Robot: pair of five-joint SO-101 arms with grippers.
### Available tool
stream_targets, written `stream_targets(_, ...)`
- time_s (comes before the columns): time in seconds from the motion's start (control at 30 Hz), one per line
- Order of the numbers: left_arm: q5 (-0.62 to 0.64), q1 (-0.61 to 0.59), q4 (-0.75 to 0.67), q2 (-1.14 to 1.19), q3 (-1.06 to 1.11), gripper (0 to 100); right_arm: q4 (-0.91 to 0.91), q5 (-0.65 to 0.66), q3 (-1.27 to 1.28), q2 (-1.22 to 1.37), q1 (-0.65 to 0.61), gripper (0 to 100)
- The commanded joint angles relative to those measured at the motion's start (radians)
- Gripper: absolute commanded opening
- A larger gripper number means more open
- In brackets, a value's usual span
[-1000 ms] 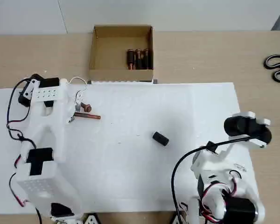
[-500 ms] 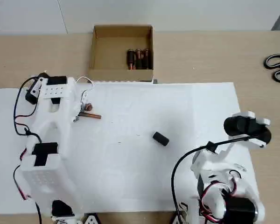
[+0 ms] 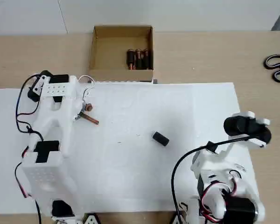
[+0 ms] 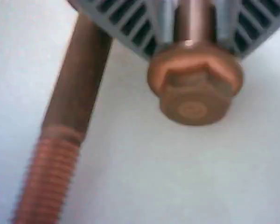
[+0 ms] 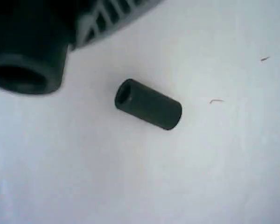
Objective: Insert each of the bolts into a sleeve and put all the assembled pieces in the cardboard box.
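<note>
Three assembled pieces (image 3: 139, 59) already lay side by side in the cardboard box (image 3: 109, 51), against its right wall, so roughly half the job looked done (assuming five sets in all, which the frames could not confirm). Two bolts and two sleeves were left unjoined. The left gripper (image 3: 82, 104) sat at the left part of the white sheet (image 3: 130, 177), near the box. Its fingers pinched the held bolt (image 4: 193, 88) by the shank, hex head sticking out. The loose bolt (image 3: 90, 120) lay on the sheet just beside it, apparently not touching. The loose sleeve (image 3: 160, 138) lay on its side near the middle of the sheet, well apart from both arms. The right gripper (image 5: 60, 39) was near the sheet's right edge. Its fingers seemed pressed on the held sleeve (image 5: 25, 65), but the grip was mostly out of frame, so that was a judgement. Left to do: push each bolt into a sleeve, then box both. The high view gave the layout, the box contents and the scissors (image 3: 277, 67) on the table (image 3: 200, 56), but the bolt in the left jaws was just a small blob there. The left wrist view showed the hex head, the clamped shank and the loose bolt's thread. The right wrist view showed the open bores of both sleeves, which the high view did not.
</note>
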Motion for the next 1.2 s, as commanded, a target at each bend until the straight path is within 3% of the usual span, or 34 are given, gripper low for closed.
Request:
stream_targets(0.0, 0.003, 0.011, 0.092, -0.023, -0.067, 1, -0.028, 0.009, -0.037, 0.004, 0.002, 0.3)
stream_targets(0.13, -0.006, 0.023, 0.216, -0.11, -0.208, 1, -0.028, 0.014, -0.135, 0.008, -0.008, 0.3)
stream_targets(0.43, -0.203, 0.081, 0.451, -0.31, -0.567, 1, -0.016, 0.021, -0.245, 0.012, -0.255, 0.3)
stream_targets(0.57, -0.295, 0.086, 0.463, -0.428, -0.636, 1, 0.005, 0.124, -0.252, 0.01, -0.286, 0.3)
stream_targets(0.7, -0.404, 0.098, 0.463, -0.586, -0.644, 1, 0.024, 0.198, -0.252, 0.008, -0.289, 0.3)
stream_targets(0.87, -0.526, 0.114, 0.463, -0.756, -0.638, 1, 0.022, 0.195, -0.245, 0.008, -0.417, 0.2)
stream_targets(1.17, -0.552, 0.112, 0.459, -1.073, -0.398, 1, -0.051, 0.198, -0.169, 0.004, -0.443, 0.2)
